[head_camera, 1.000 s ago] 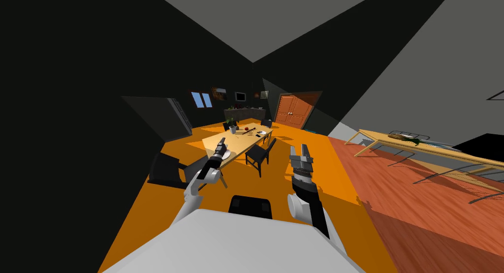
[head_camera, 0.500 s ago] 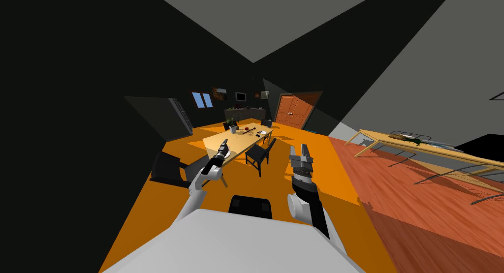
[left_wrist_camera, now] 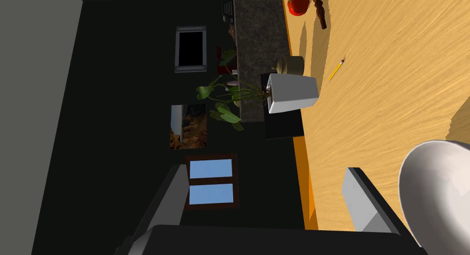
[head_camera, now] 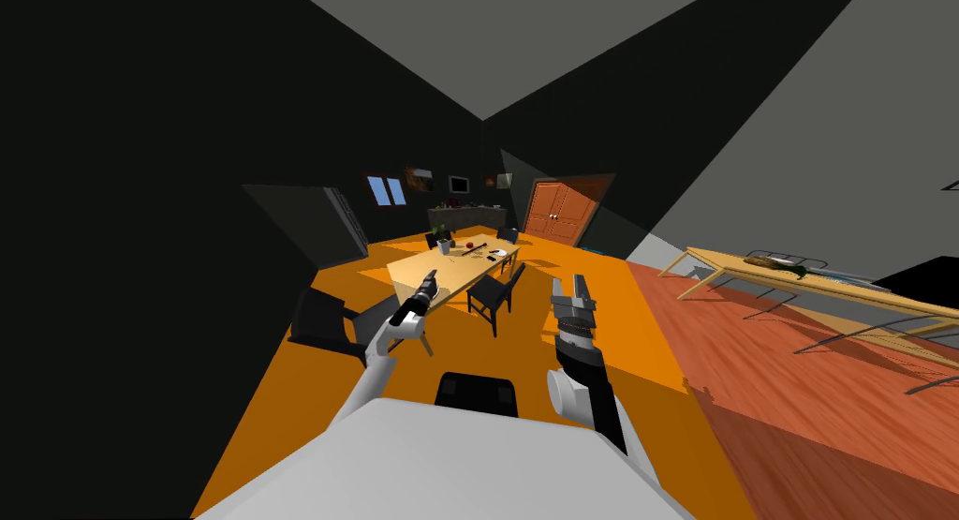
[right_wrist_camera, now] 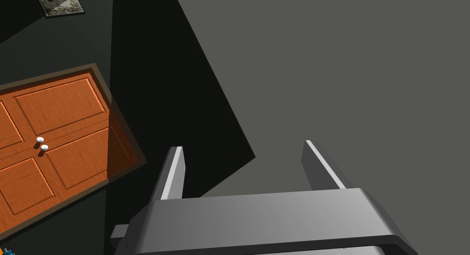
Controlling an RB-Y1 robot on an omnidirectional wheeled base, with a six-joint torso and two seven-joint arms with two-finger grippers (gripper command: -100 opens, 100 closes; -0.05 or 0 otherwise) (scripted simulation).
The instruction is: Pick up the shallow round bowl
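At the near edge of the table [left_wrist_camera: 390, 105], the shallow bowl [left_wrist_camera: 440, 192] lies just outside one finger [left_wrist_camera: 367, 201] of the wide-open left gripper [left_wrist_camera: 268, 174], which should shift sideways to straddle the rim before closing; the right gripper [head_camera: 571, 285] hangs open.

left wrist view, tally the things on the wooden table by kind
white bowl: 1
white planter with plant: 1
yellow pencil: 1
red round fruit: 1
dark brown beaded stick: 1
tan jar: 1
total: 6
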